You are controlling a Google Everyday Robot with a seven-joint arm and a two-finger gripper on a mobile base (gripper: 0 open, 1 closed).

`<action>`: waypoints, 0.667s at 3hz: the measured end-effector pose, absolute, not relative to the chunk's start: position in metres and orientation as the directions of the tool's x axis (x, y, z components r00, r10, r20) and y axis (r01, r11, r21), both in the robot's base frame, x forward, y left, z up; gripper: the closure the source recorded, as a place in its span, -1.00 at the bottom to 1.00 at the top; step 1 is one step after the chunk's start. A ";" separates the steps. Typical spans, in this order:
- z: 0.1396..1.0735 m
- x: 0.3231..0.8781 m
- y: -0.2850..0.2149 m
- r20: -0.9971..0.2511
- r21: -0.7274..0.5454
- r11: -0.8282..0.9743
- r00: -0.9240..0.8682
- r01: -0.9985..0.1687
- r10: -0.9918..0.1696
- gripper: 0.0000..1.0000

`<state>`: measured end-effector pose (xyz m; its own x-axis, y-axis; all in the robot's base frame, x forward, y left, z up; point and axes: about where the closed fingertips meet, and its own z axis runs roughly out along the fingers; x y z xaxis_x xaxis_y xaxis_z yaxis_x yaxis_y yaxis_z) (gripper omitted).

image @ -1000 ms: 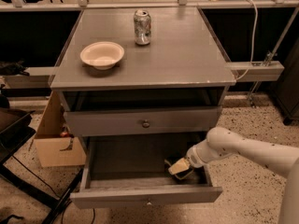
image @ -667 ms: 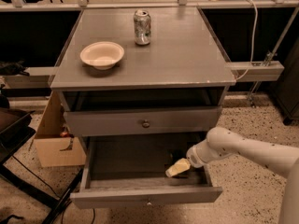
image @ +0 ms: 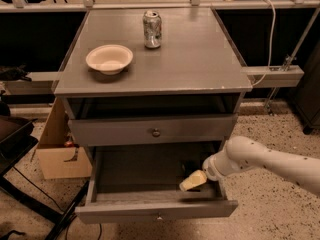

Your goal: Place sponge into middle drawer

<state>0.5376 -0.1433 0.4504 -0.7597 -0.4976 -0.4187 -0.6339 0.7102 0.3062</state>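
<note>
The sponge point(image: 192, 180) shows its pale yellow side and lies tilted inside the open middle drawer point(image: 150, 209), near the front right corner. My gripper point(image: 200, 174) is down in the drawer right at the sponge's right end, at the tip of my white arm point(image: 265, 159), which reaches in from the right. I cannot tell whether the sponge is held or rests on the drawer floor. The grey knobbed front above point(image: 156, 132) is closed.
A cream bowl point(image: 109, 58) and a drink can point(image: 152, 29) stand on the cabinet's grey top point(image: 200, 59). A cardboard box point(image: 60, 154) sits on the floor to the left. A dark chair base point(image: 20, 179) is at the far left.
The sponge has turned from dark side up to pale side showing and sits slightly lower in the drawer. The arm has barely moved.
</note>
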 end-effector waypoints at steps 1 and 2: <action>0.514 0.498 -0.154 -0.432 0.269 0.697 -0.730 -0.665 -0.529 -1.00; 0.575 0.458 -0.164 -0.409 0.234 0.698 -0.720 -0.677 -0.561 -1.00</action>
<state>0.4582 -0.1641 0.5752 -0.7198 -0.5609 -0.4090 -0.6768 0.6979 0.2340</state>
